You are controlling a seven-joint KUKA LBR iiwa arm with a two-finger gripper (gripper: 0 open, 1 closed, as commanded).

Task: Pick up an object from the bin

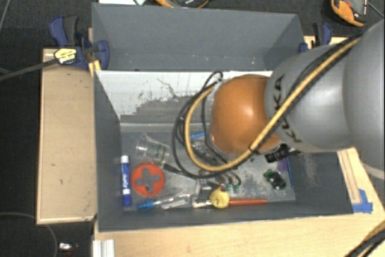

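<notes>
Where the arm's orange wrist cover (240, 111) dips into the grey metal bin (108, 147), a yellow-knobbed tool with an orange shaft (220, 199) lies just beside it. Whether the grasp is open or closed cannot be told. An orange round disc with a cross (148, 180) and a blue marker pen (125, 180) lie farther off.

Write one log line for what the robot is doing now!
arm: down in bin | nearest: yellow knob with orange stick, front wall | left: red disc, blue marker | held: cannot tell

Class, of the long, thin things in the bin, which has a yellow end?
The orange stick along the front wall; its left end carries a yellow knob. The blue marker by the left wall has none.
</notes>
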